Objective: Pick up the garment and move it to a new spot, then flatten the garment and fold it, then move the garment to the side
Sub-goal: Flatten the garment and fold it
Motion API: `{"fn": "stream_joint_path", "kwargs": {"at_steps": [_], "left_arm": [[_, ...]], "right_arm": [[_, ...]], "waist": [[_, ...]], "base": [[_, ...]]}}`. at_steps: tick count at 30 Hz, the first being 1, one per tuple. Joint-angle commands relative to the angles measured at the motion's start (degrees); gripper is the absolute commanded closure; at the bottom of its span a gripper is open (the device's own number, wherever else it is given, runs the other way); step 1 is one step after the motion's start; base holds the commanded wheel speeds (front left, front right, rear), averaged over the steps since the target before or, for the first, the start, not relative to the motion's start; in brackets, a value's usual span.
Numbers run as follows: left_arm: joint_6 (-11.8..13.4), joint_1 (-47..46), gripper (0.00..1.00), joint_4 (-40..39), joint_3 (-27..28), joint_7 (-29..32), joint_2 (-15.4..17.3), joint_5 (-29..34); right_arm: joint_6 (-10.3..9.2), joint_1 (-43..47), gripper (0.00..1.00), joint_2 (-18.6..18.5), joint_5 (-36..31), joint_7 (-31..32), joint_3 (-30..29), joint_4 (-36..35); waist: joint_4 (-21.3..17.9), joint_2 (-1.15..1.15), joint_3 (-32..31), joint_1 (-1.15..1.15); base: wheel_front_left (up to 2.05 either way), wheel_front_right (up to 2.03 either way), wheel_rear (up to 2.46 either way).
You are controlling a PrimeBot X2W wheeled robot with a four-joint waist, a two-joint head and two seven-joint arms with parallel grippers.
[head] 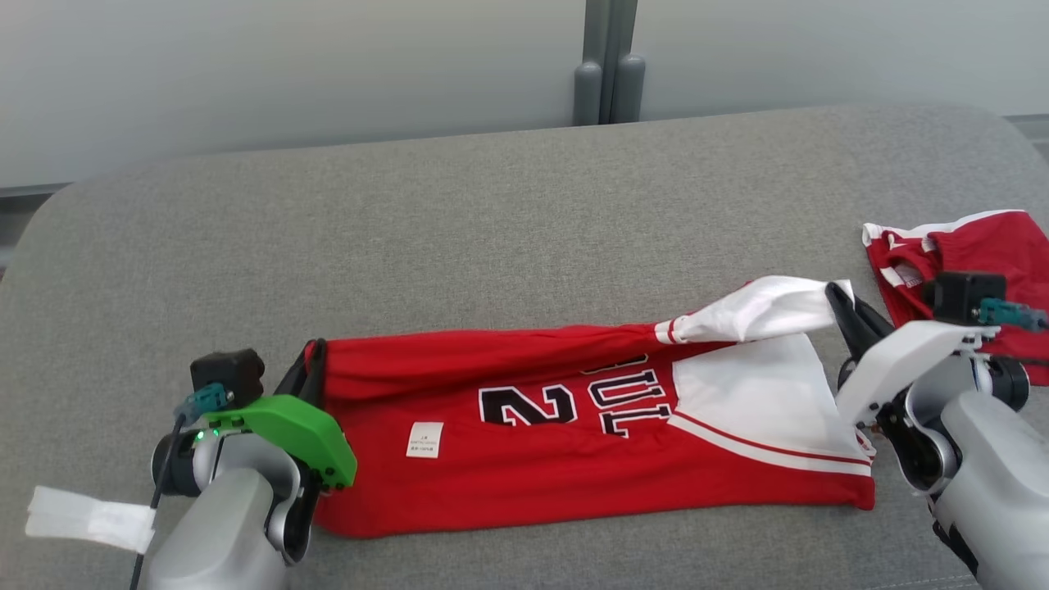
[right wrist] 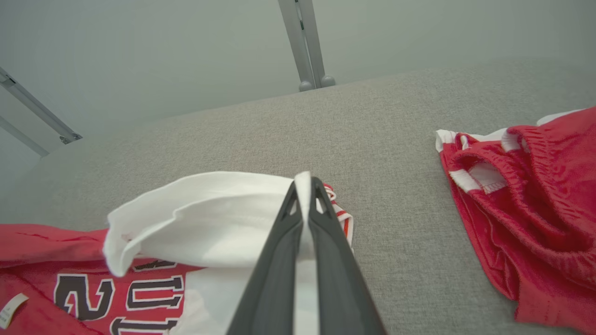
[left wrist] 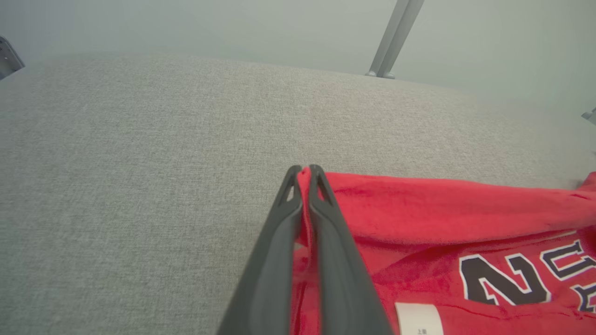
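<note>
A grey cloth bench (head: 508, 213) carries everything. At the right edge of the head view lie crumpled red shorts (head: 996, 250) with white trim, close to the right arm but apart from the jersey. A white strip (head: 88, 518) lies at the lower left by the left arm. A grey post (head: 608, 65) stands against the pale wall behind the bench, top centre. The bench in front of the jersey is bare cloth.

The jersey (head: 574, 459) lies across the lower middle of the head view, stretched sideways between the two arms. It is red with a white panel at its right end, black white-edged lettering that reads sideways, and a small white label (head: 424, 439) left of centre. Its upper edge is raised off the bench and pulled into long creases; the lower part lies flat.

The left fingers (head: 310, 360) are closed on the red upper left corner, with cloth pinched between the tips in the left wrist view. The right fingers (head: 848, 315) are closed on the white upper right corner, which is lifted and puffed up.
</note>
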Motion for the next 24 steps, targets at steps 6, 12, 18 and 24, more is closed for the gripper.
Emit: {"fn": "stream_joint_path", "kwargs": {"at_steps": [6,12,18,24], "left_arm": [[2.7,8.7,1.00,-9.4,1.9,-0.8,1.9,-0.8],[5.9,15.6,1.00,-16.0,2.6,-0.7,2.1,-1.7],[7.8,18.7,0.97,-17.5,3.2,-0.3,1.6,-3.1],[8.6,21.5,0.00,-18.2,4.7,-0.5,0.6,-4.6]], "right_arm": [[-0.07,7.7,1.00,0.3,-1.3,-2.0,-3.9,-3.4],[-0.08,12.1,1.00,2.4,-3.4,-2.2,-7.4,-4.6],[-0.07,15.2,0.58,4.7,-5.8,-2.8,-11.0,-4.3],[-0.06,18.4,0.00,6.6,-8.6,-4.0,-14.5,-4.4]], "waist": [[-1.4,0.00,-1.7,0.00],[-1.3,0.00,-1.8,0.00],[-1.1,0.00,-2.1,0.00],[-1.6,0.00,-2.4,0.00]], "base": [[0.00,0.00,0.00],[0.00,0.00,0.00],[0.00,0.00,0.00],[0.00,0.00,0.00]]}}
